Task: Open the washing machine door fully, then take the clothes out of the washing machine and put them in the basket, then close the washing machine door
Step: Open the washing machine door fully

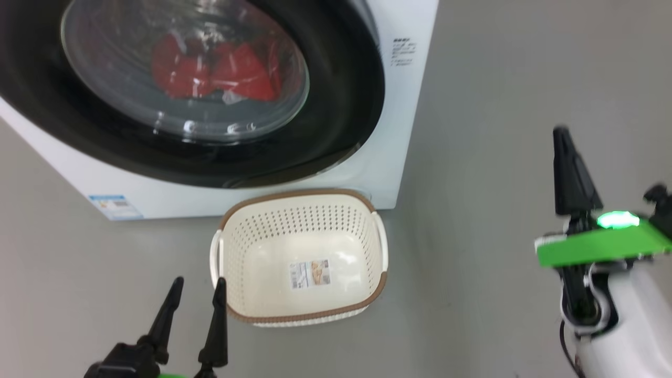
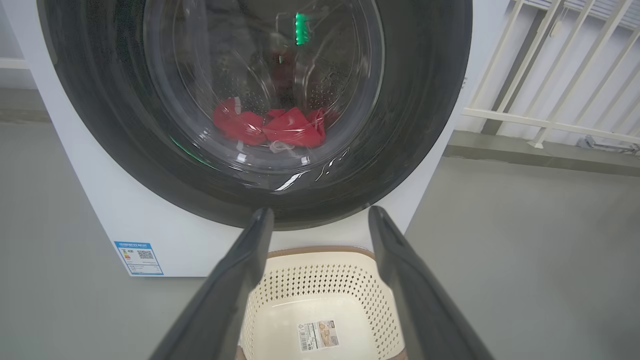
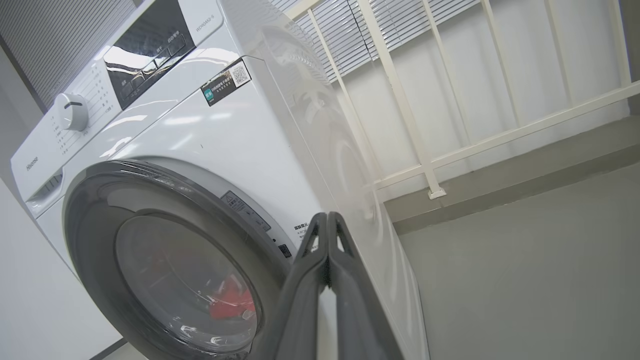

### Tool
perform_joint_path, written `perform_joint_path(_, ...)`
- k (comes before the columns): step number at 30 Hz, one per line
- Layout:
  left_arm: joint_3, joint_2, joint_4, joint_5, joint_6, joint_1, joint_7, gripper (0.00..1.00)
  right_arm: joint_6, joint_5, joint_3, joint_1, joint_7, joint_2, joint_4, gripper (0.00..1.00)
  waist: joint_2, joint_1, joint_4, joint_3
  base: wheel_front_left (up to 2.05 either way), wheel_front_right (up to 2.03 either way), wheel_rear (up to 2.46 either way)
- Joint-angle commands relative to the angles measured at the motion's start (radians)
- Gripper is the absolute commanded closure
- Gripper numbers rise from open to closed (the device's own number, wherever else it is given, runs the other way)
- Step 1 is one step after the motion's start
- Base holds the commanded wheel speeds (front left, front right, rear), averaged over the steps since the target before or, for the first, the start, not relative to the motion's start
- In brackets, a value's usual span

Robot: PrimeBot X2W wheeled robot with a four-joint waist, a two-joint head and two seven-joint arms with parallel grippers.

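Overhead, we see the glossy black round door (image 1: pixel 346 105) shut over bright red clothes (image 1: pixel 215 71), cream perforated basket (image 1: pixel 299 220) at its six o'clock. Left wrist: left fingers (image 2: pixel 235 290) released. Right wrist: right fingers (image 3: pixel 307 300) clenched, empty; opening comes first, so we must hook the door's rim.

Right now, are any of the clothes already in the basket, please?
No, the clothes lie behind the washing machine door, and the basket holds none.

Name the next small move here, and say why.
Probably ease the shut right hand toward the nearest edge of the washing machine door to pull it open. The door looks closed, the red clothes lie behind its glass, and the basket in front stands empty, so nothing can come out yet.
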Motion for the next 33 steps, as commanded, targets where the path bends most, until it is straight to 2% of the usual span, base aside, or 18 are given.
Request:
perform_joint_path(1,0.024,0.007,-0.030,-0.006,0.002,-0.037,-0.012,0.00,0.001,0.028,0.032,-0.055,-0.006,-0.015,-0.011,1.00,-0.0001,0.0000,0.027,0.034,0.00,0.00,0.00)
perform_joint_path(12,-0.013,0.007,-0.045,-0.043,0.021,-0.126,-0.012,0.00,0.001,0.288,0.194,-0.306,-0.006,-0.185,0.029,1.00,-0.0001,0.0000,0.094,0.152,0.00,0.00,0.00)
perform_joint_path(19,-0.038,0.007,-0.052,-0.064,0.031,-0.174,-0.012,0.00,0.001,0.520,0.340,-0.450,0.014,-0.305,0.026,1.00,-0.0001,0.0000,0.124,0.223,0.00,0.00,0.00)
perform_joint_path(26,-0.057,0.007,-0.048,-0.077,0.029,-0.208,-0.012,0.00,0.001,0.771,0.419,-0.564,0.147,-0.380,-0.020,1.00,-0.0001,0.0000,0.152,0.272,0.00,0.00,0.00)
perform_joint_path(33,-0.082,0.007,-0.047,-0.089,0.031,-0.231,-0.012,0.00,0.001,0.947,0.408,-0.635,0.327,-0.417,-0.054,1.00,-0.0001,0.0000,0.174,0.312,0.00,0.00,0.00)
